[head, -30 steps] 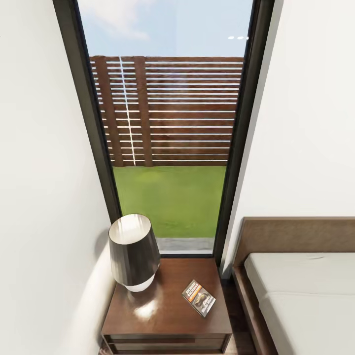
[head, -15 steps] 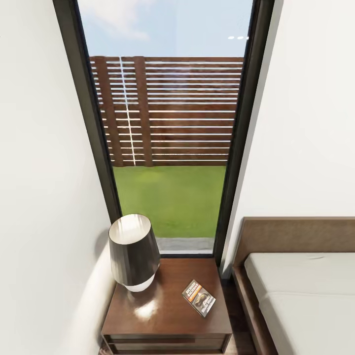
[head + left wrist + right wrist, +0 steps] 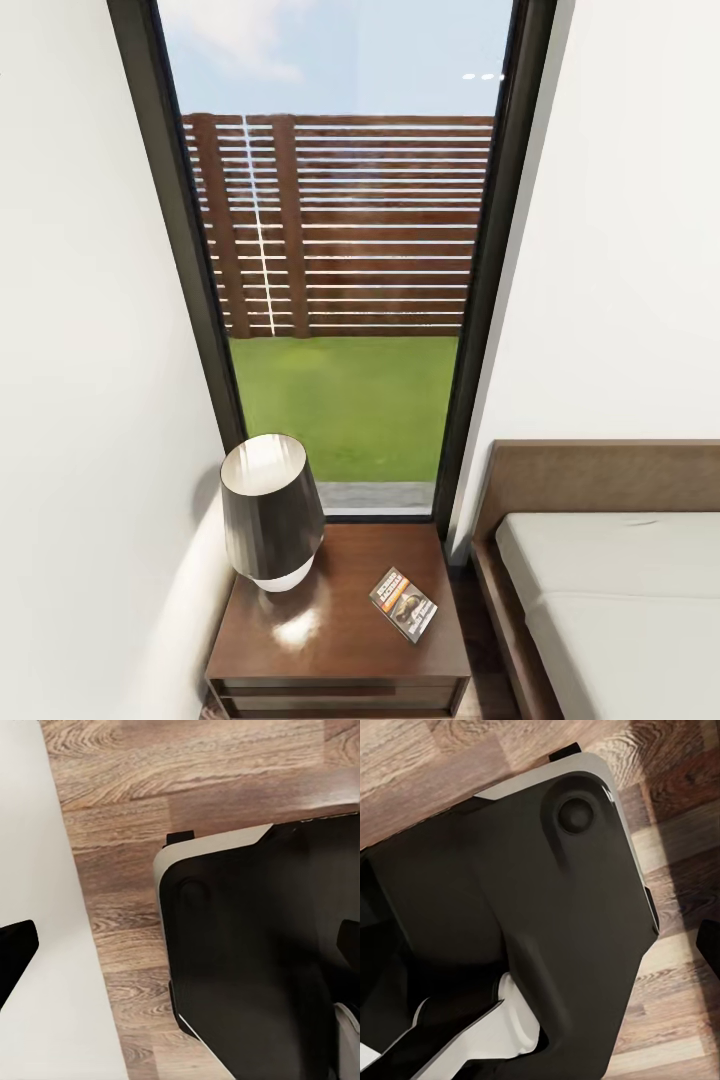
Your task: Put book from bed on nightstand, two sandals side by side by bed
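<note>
The book, dark with an orange band, lies flat on the right half of the glossy dark brown nightstand. Right of the nightstand stands the bed, with its brown headboard and light grey mattress. The sandals are out of view. My left gripper hangs open above the plank floor, with one black fingertip at each side of the left wrist view and nothing between them. My right gripper also hangs over the floor, and one fingertip shows far out at the picture's edge.
A dark lamp with a white base takes the nightstand's left rear. A tall dark-framed window behind it shows grass and a slatted fence. White walls close in on both sides. My black and white base is below both grippers.
</note>
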